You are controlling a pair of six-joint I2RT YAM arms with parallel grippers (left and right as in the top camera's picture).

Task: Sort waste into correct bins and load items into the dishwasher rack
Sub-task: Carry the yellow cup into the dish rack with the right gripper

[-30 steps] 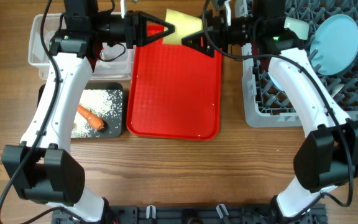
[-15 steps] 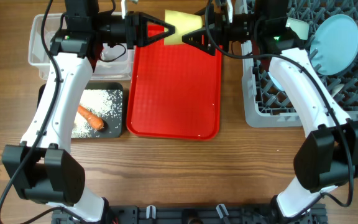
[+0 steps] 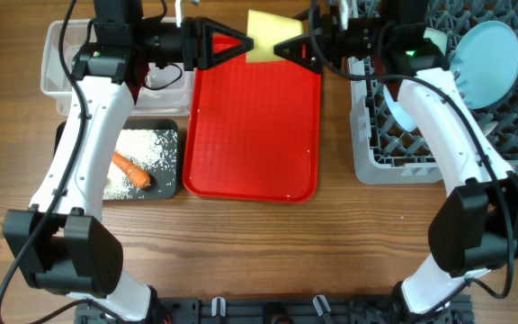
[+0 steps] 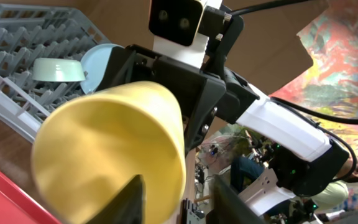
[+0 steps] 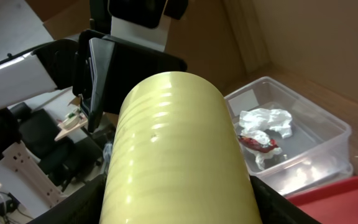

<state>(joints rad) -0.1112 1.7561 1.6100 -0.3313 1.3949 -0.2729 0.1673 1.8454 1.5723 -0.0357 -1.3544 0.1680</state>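
One small yellow cup hangs in the air at the far edge of the red tray, lying on its side between the two grippers. Its open mouth faces the left gripper and its body runs toward the right gripper.

No lettering shows on the cup. A white label on the wall of the clear tub is too small to read.

In the left wrist view the left fingers stand apart. The cup's rim sits in the gap and daylight shows between the rim and one finger, so they are not pinching it. In the right wrist view the cup fills the whole space between the right fingers, which clasp its sides. The cup hides their tips, and its base is cut off by the frame.

Inside the tub lie the crumpled white napkin and the red shiny wrapper. The black tray, nearer the robot, holds the white rice grains and the orange carrot piece.

To the right, the grey rack carries the pale blue plate, standing on edge, and the pale green bowl. A pale blue bowl is half hidden under the right arm.
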